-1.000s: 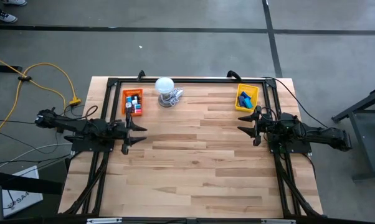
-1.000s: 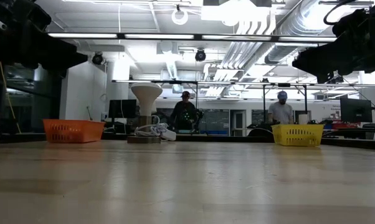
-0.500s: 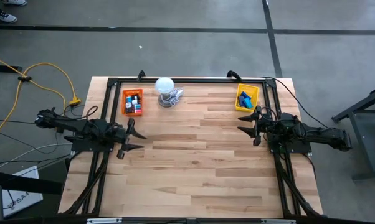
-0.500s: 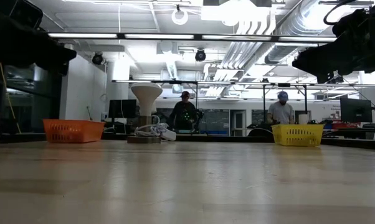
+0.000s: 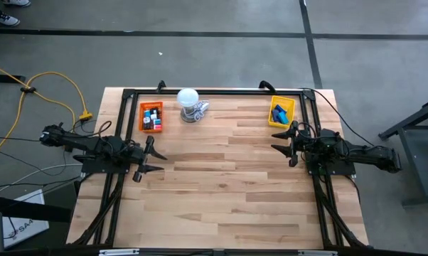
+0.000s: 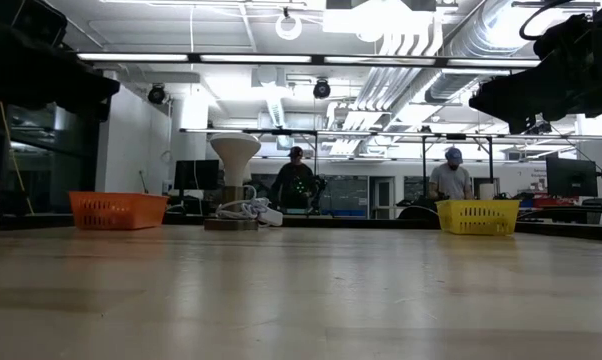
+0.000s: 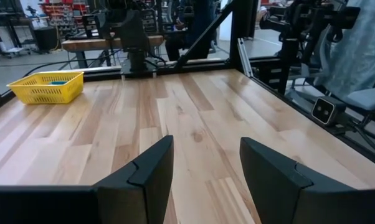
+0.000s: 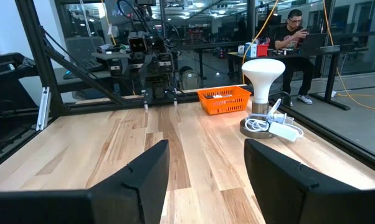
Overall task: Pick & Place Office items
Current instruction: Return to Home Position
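Looking down, you find the left gripper (image 5: 147, 154) and right gripper (image 5: 283, 144) at opposite table (image 5: 221, 185) sides, fingers apart, holding nothing; office items (image 5: 152, 117) lie inside the orange basket (image 6: 117, 211) and yellow basket (image 6: 477, 217).

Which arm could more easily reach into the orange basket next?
Left. The orange basket sits at the far edge of the table just ahead of the open left gripper; the right gripper is across the table by the yellow basket.

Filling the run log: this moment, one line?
left gripper open, parked left | right gripper open, parked right | small office items in orange plastic basket, yellow plastic basket
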